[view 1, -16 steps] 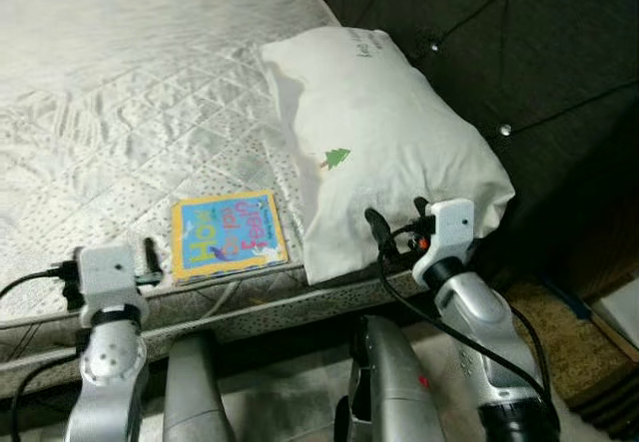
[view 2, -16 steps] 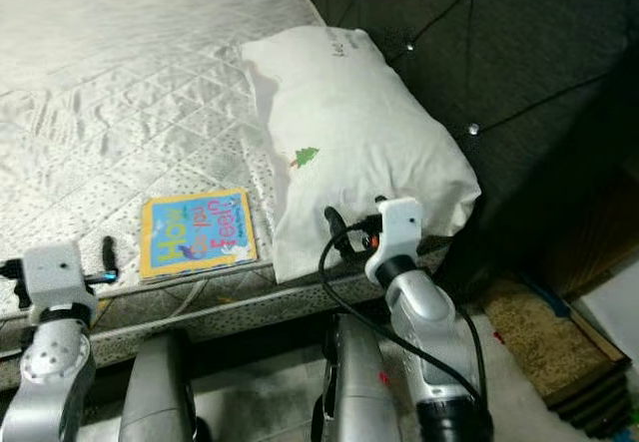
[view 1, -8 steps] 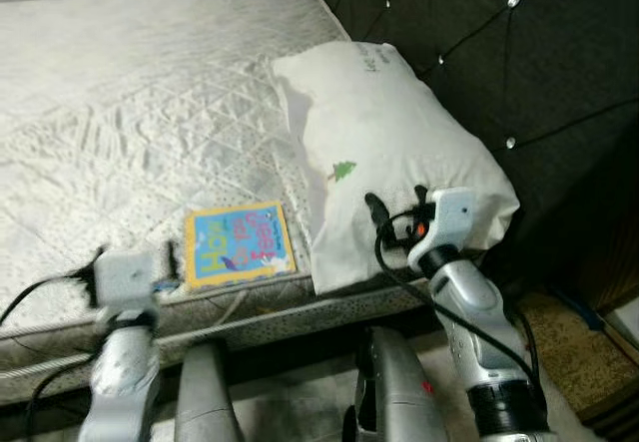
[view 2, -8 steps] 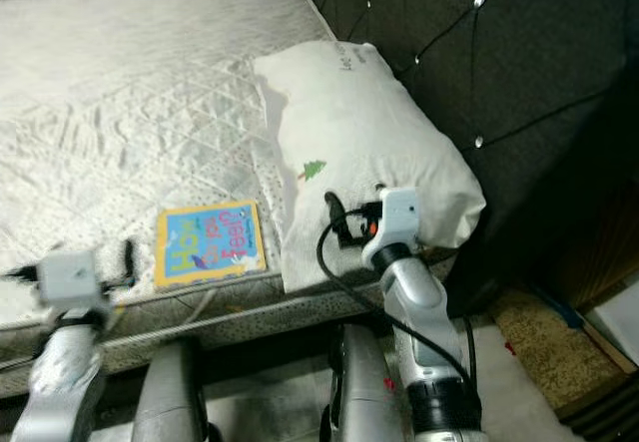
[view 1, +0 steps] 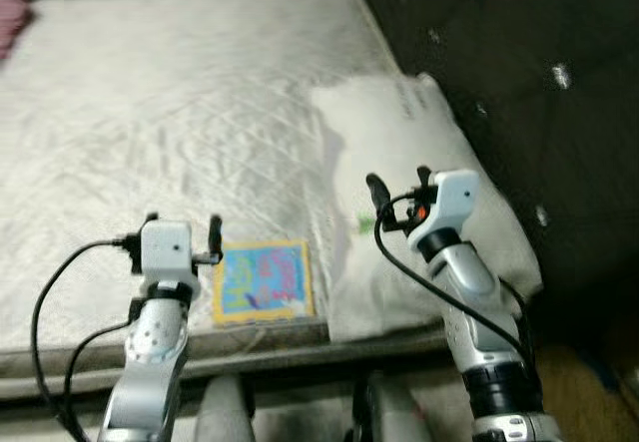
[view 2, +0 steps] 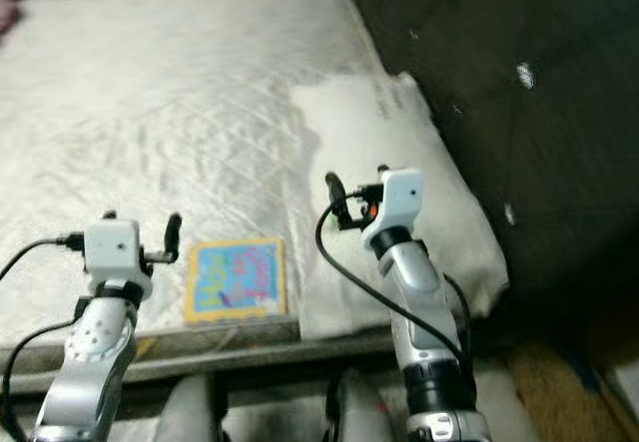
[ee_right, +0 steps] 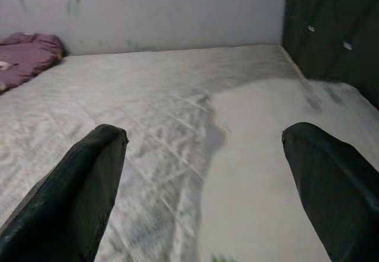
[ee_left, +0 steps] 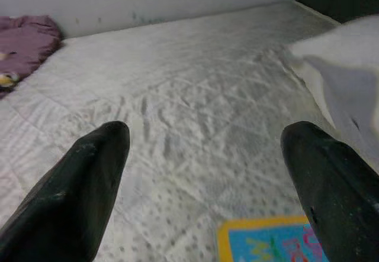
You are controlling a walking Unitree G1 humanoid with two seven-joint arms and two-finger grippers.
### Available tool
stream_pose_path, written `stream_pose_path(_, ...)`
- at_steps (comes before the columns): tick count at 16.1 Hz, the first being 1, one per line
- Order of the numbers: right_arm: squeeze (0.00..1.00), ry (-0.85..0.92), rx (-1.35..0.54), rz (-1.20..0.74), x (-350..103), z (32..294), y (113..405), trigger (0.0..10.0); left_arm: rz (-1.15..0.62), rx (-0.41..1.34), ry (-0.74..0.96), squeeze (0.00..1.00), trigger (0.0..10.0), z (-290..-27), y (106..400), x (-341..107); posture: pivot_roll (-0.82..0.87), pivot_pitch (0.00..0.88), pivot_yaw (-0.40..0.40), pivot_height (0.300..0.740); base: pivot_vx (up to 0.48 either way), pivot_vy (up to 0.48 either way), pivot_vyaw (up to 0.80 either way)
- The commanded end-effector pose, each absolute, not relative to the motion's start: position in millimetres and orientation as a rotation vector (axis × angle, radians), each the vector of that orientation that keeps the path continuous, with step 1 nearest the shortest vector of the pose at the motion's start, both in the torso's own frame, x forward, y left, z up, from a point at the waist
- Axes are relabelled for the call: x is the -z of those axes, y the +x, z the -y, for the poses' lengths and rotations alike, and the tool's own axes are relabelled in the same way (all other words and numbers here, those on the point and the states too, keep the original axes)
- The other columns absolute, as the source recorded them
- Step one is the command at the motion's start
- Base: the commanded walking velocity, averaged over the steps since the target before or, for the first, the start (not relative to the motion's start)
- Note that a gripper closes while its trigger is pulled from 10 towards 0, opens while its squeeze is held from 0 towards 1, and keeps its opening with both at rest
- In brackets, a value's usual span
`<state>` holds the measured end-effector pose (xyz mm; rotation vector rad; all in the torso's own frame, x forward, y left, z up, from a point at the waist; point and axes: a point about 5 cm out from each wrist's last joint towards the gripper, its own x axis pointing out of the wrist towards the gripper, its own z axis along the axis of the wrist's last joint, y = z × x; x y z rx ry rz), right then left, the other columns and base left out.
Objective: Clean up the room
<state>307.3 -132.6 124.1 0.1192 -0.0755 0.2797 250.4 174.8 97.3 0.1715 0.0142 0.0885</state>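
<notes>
A colourful children's book [view 1: 262, 280] with a yellow border lies flat on the white quilted mattress [view 1: 180, 113], close to its front edge. My left gripper [view 1: 183, 224] hovers open just left of the book, nothing between its fingers. The book's corner [ee_left: 269, 238] shows low in the left wrist view. A white pillow [view 1: 429, 163] with a small green tree print lies against the headboard on the right. My right gripper [view 1: 397, 178] stands open and empty above the pillow's near half. A crumpled purple cloth [ee_right: 26, 52] lies at the mattress's far left corner.
A dark tufted headboard [view 1: 519, 63] runs along the right side of the bed. A pale wall [ee_right: 148, 7] bounds the far side. The mattress's front edge [view 1: 300, 347] sits just before my arms.
The camera view has shifted and blurred. Both arms have risen; the left gripper has risen higher beside the book, and the right gripper now stands over the pillow.
</notes>
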Motion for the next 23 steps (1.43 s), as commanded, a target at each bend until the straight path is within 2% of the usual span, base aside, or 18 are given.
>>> stream_pose_path(1, 0.00, 0.119, -0.252, 0.077, -123.5, 136.7, 307.6, 10.0, -0.033, -0.073, 0.179, 0.00, 10.0, -173.4, 248.4, -92.9, -0.01, 0.000, -0.021, 0.740, 0.000, 0.000, 0.00)
stream_pose_path(7, 0.00, 0.059, -0.126, 0.069, -117.7, 155.9, 301.2, 10.0, -0.058, -0.004, 0.152, 0.00, 10.0, -168.4, 246.5, -87.5, -0.01, 0.000, -0.023, 0.740, 0.000, 0.000, 0.00)
stream_pose_path(14, 0.00, 0.046, -0.109, 0.057, -115.4, 156.7, 300.1, 10.0, -0.065, 0.017, 0.101, 0.00, 10.0, -163.4, 244.5, -84.3, -0.02, 0.000, -0.034, 0.740, 0.000, 0.000, 0.00)
stream_pose_path(19, 0.00, 0.049, -0.123, 0.041, -112.5, 155.0, 297.8, 10.0, -0.055, 0.039, 0.070, 0.00, 10.0, -160.1, 248.3, -87.1, -0.02, 0.000, -0.045, 0.740, 0.000, 0.445, -0.11)
stream_pose_path(23, 0.00, 0.042, -0.131, 0.039, -112.8, 154.3, 299.4, 10.0, -0.035, 0.113, 0.042, 0.00, 10.0, -145.7, 246.4, -91.6, -0.01, 0.000, -0.052, 0.740, 0.000, 0.478, 0.00)
